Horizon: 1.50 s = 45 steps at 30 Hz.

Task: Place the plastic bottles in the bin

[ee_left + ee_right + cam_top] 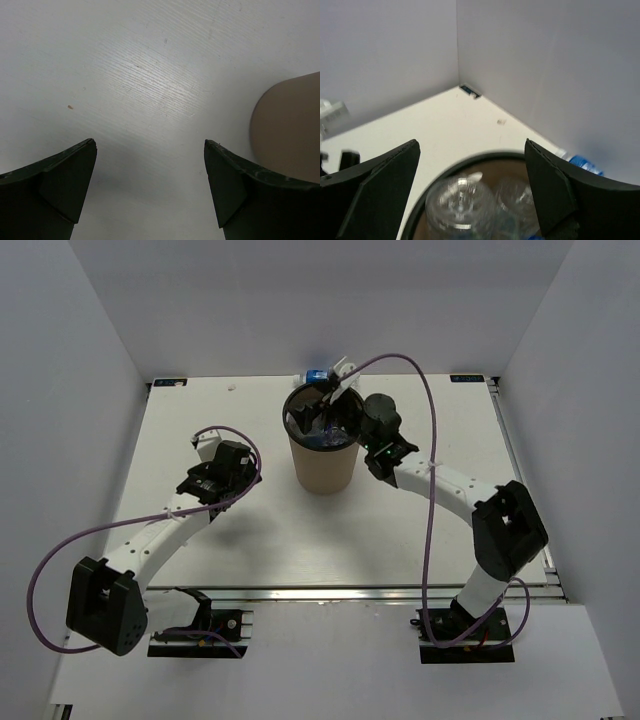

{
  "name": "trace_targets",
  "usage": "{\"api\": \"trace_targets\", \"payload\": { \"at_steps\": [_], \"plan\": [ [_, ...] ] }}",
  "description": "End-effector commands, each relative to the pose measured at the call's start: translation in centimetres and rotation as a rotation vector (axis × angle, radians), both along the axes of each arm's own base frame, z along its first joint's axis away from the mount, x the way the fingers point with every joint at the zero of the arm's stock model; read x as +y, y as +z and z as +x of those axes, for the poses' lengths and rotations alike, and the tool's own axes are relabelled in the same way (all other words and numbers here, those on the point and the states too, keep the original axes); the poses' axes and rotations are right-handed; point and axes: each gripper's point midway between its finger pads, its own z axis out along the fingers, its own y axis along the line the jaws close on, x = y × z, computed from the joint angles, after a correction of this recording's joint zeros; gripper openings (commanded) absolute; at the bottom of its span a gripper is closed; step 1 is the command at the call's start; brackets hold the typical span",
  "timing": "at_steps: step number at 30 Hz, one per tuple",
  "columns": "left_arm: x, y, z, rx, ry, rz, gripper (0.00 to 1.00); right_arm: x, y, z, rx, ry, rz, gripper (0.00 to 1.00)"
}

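The brown bin (323, 465) stands in the middle of the table. My right gripper (333, 403) hangs over its dark rim (440, 170), open, with nothing between its fingers. Below it, inside the bin, lie clear plastic bottles: one is blurred (460, 202) and another sits beside it (516, 194). A further bottle with a blue label (319, 375) lies on the table behind the bin, also seen in the right wrist view (582, 162). My left gripper (210, 445) is left of the bin, open (150, 145) over bare table, with the bin wall (290, 125) to its right.
White walls enclose the table on the left, back and right. The right arm's purple cable (425, 400) arcs over the back right of the table. A small speck (70, 106) lies on the table surface ahead of the left gripper.
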Motion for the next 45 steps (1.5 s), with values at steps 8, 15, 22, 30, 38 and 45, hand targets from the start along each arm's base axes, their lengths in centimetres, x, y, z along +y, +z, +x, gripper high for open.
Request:
{"api": "trace_targets", "payload": {
  "at_steps": [8, 15, 22, 30, 38, 45],
  "plan": [
    [-0.1, 1.9, 1.4, -0.041, 0.019, 0.004, 0.98, -5.2, 12.9, 2.9, -0.030, -0.221, 0.050, 0.89],
    [0.0, 2.2, 3.0, -0.037, 0.038, 0.025, 0.98, -12.2, 10.6, 9.1, 0.259, -0.179, 0.180, 0.89],
    [1.1, 2.3, 4.9, -0.034, 0.073, 0.055, 0.98, -18.5, 2.0, 19.1, 0.426, -0.382, 0.098, 0.89],
    [1.9, 2.3, 7.1, -0.037, 0.078, 0.042, 0.98, -18.7, -5.2, 27.5, 0.445, -0.492, 0.166, 0.89],
    [1.6, 0.4, 8.4, 0.021, 0.065, 0.032, 0.98, -16.7, -13.3, 32.3, 0.437, -0.533, 0.301, 0.89],
    [1.6, -2.0, 8.5, 0.091, 0.066, 0.052, 0.98, -14.2, -14.5, 34.0, 0.379, -0.445, 0.534, 0.89]
  ]
}}
